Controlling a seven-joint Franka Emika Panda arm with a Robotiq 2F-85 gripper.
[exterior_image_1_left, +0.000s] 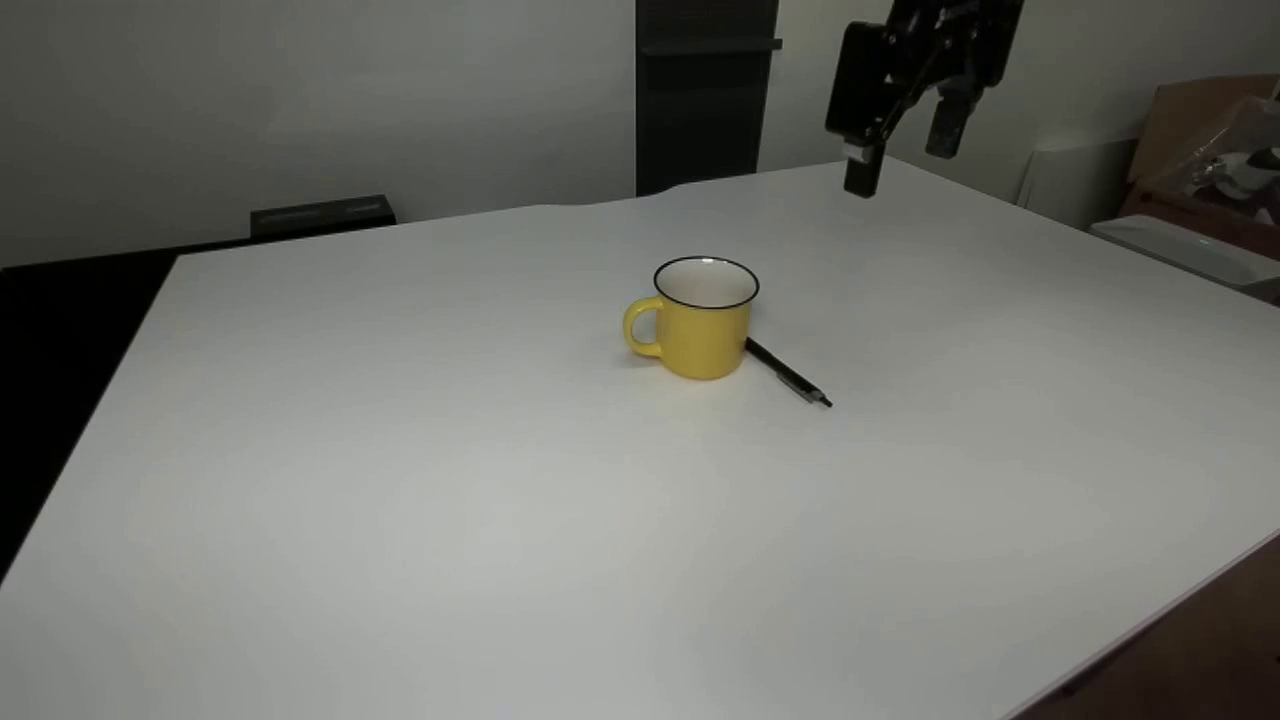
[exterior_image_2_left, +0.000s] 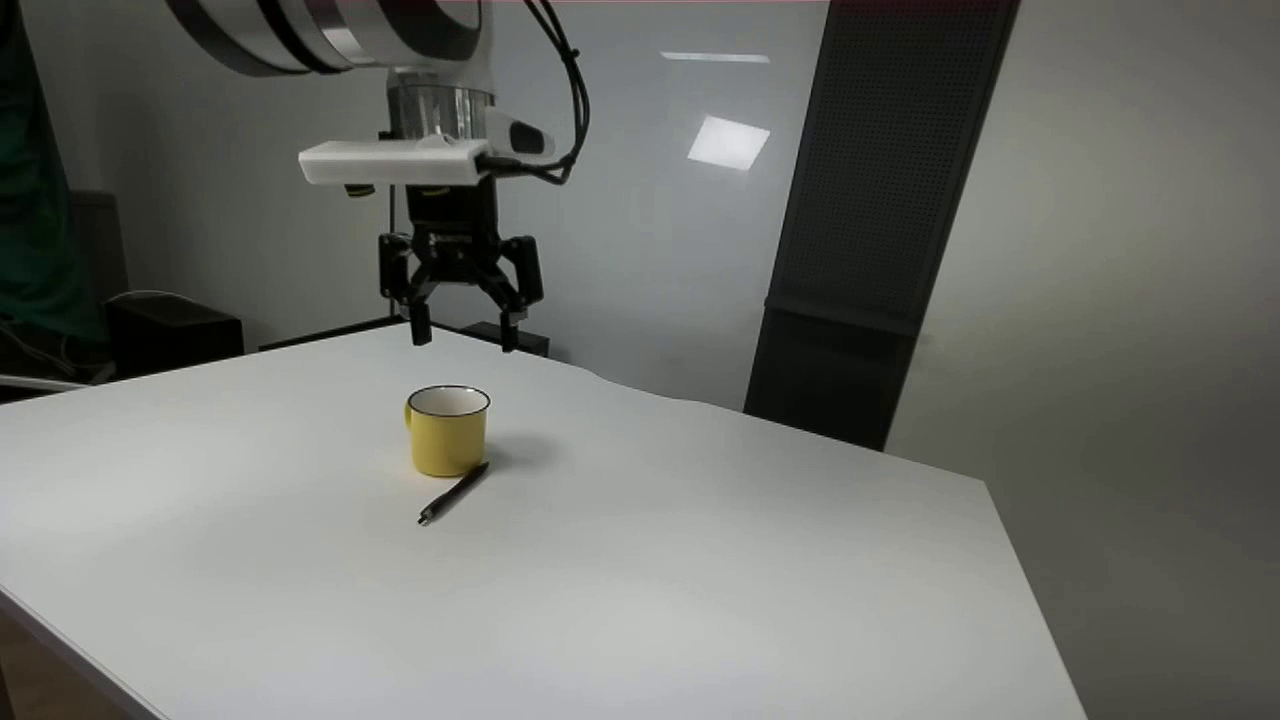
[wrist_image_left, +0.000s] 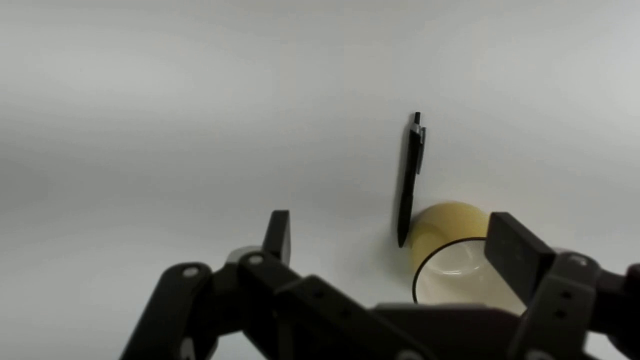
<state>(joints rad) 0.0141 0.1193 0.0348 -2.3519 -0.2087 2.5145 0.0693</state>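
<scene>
a yellow, black-rimmed mug stands upright on a broad white table, just above the center of the frame in an exterior view, its handle pointing left. a black click pen lies just beside it. in the wrist view, the pen runs nearly vertical right of center, its tip alongside the mug at lower right; whether they touch cannot be told.
</scene>
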